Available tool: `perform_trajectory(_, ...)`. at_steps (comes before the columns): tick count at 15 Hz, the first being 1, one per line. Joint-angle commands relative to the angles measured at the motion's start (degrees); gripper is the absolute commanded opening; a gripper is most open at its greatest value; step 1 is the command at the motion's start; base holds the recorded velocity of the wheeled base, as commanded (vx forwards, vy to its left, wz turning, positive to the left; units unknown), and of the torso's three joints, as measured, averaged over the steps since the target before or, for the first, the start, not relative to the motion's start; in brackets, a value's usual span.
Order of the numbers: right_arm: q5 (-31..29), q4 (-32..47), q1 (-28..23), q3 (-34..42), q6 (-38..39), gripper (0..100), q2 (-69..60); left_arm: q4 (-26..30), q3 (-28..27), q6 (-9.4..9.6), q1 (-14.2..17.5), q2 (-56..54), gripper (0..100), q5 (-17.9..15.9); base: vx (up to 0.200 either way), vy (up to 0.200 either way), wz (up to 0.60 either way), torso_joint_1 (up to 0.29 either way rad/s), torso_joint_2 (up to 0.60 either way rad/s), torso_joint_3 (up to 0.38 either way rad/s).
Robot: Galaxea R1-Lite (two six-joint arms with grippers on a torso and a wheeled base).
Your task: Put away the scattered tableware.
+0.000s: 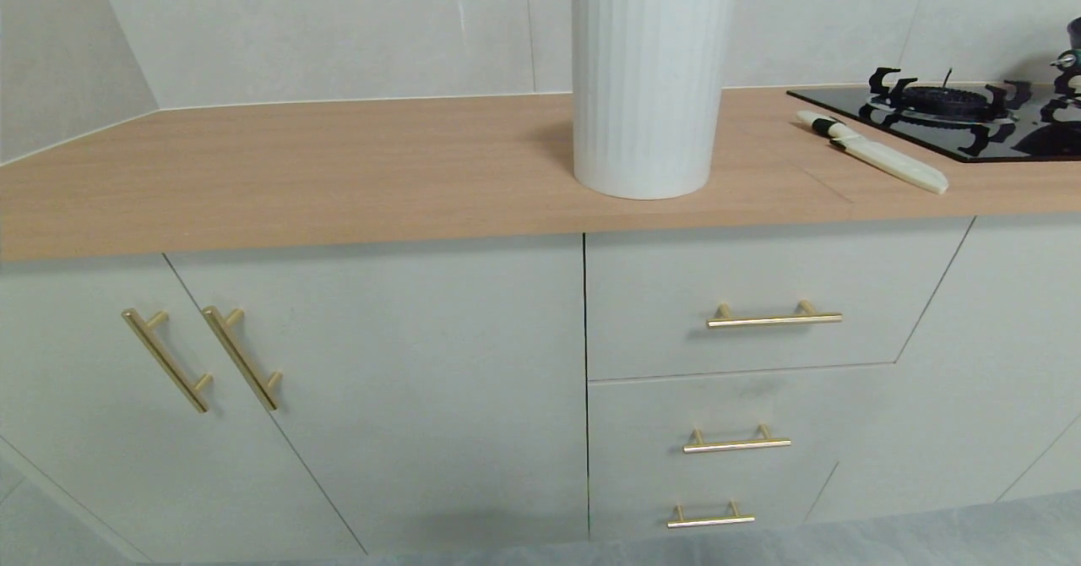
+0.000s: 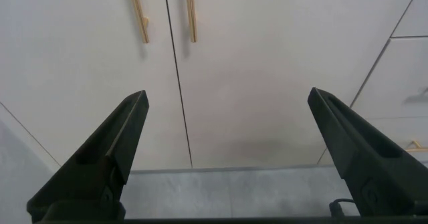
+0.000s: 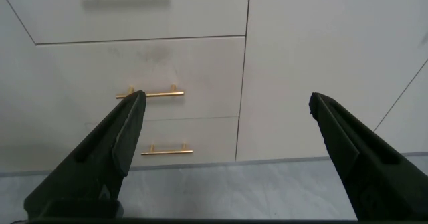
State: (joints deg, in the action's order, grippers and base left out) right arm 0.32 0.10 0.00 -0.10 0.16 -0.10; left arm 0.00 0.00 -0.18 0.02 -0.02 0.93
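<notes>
While both arms hang low before the cabinet fronts, left gripper [image 2: 227, 92] spread wide facing the double doors [image 2: 254, 83], right gripper [image 3: 226, 95] spread wide facing the lower drawers [image 3: 140, 70], the one piece of tableware seen, a cream knife [image 1: 874, 154], lies flat on the tabletop [image 1: 338, 169], right of the white ribbed container [image 1: 646, 76], just beside the hob [image 1: 946, 114]. Long axis diagonal: dark-banded handle end toward back and container, blade end toward front edge, rightward. Likely risks: a nudge along that axis slides it off the edge; an arm rising from below catches the tabletop lip.
</notes>
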Motion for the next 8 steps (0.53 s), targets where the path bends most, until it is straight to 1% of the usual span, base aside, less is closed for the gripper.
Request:
perform_trajectory(1, 0.0, 0.0, 0.0, 0.0, 0.0, 100, 0.1, 0.0, 0.0, 0.01, 0.1, 0.0, 100, 0.0, 0.0, -0.2, 0.0, 0.002, 0.0, 0.002)
perform_trajectory(5, 0.0, 0.0, 0.0, 0.0, 0.0, 100, 0.1, 0.0, 0.0, -0.08, 0.0, 0.0, 100, 0.0, 0.0, -0.2, 0.0, 0.001, 0.0, 0.005)
perform_trajectory(8, 0.0, 0.0, 0.0, 0.0, 0.0, 100, 0.1, 0.0, 0.0, -0.08, 0.0, 0.0, 100, 0.0, 0.0, 0.0, 0.0, 0.0, 0.0, 0.0)
